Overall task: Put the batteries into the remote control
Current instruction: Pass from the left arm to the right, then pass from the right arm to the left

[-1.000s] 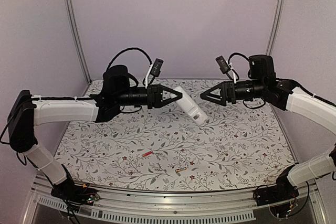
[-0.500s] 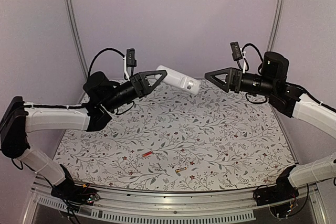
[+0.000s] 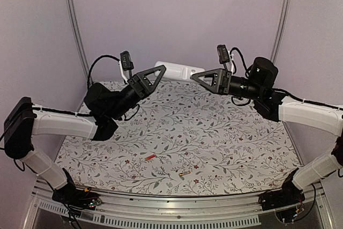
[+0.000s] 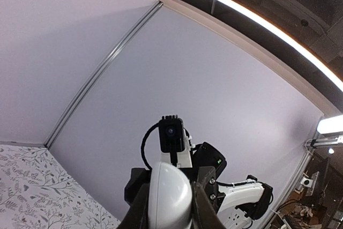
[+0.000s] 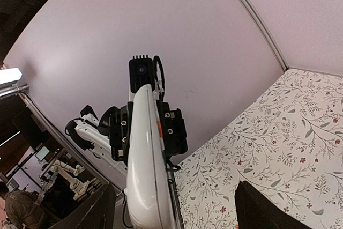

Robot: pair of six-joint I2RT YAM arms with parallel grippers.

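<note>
Firmly clamps the left gripper (image 3: 159,70) onto one end of the remote control (image 3: 179,71), both fingers pressed against its white sides. Holds it roughly level in the air above the far edge of the table (image 3: 241,132). Meets it from the other side with the right gripper (image 3: 196,75), fingers (image 5: 268,207) spread wide either side of the free end, gaps showing, not gripping. Shows both batteries lying on the table's floral cover, toward its near edge: the red battery (image 3: 150,157), then the dark battery (image 3: 185,174) with yellow marking just nearer the edge, apart from each other.
</note>
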